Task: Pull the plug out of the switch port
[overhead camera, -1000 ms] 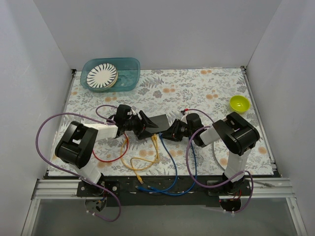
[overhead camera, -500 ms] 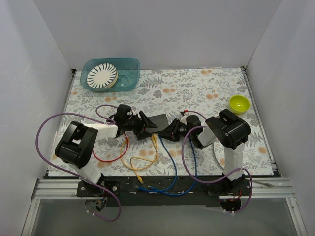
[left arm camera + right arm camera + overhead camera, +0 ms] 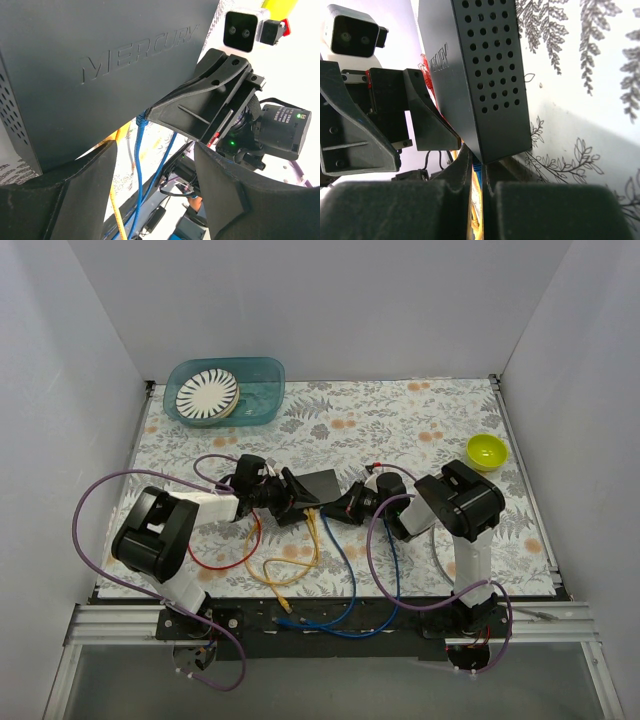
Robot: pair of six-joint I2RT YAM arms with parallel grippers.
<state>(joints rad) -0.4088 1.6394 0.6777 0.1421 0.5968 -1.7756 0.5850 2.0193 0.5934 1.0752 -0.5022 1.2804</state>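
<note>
The switch [image 3: 322, 483] is a matte-black box at mid-table, tipped up on an edge; its logo face fills the left wrist view [image 3: 100, 65] and its perforated side shows in the right wrist view [image 3: 485, 75]. A blue plug [image 3: 477, 166] sits at its lower corner. My right gripper [image 3: 477, 160] is shut on this plug, its jaws almost together. From above, the right gripper [image 3: 345, 508] meets the switch's near right edge. My left gripper [image 3: 298, 502] stands open at the near left edge, only cables hanging in its gap [image 3: 155, 150], one finger [image 3: 430, 120] against the logo face.
Blue cables [image 3: 350, 570] and a yellow cable trail from the switch toward the near edge; a red cable loops by the left gripper. A teal bin [image 3: 262, 390] with a striped plate [image 3: 207, 393] sits at the back left. A green bowl [image 3: 486, 450] is at the right.
My right arm has pushed left to the switch's near edge and its jaws have closed on the blue plug. The left arm has stayed in place.
</note>
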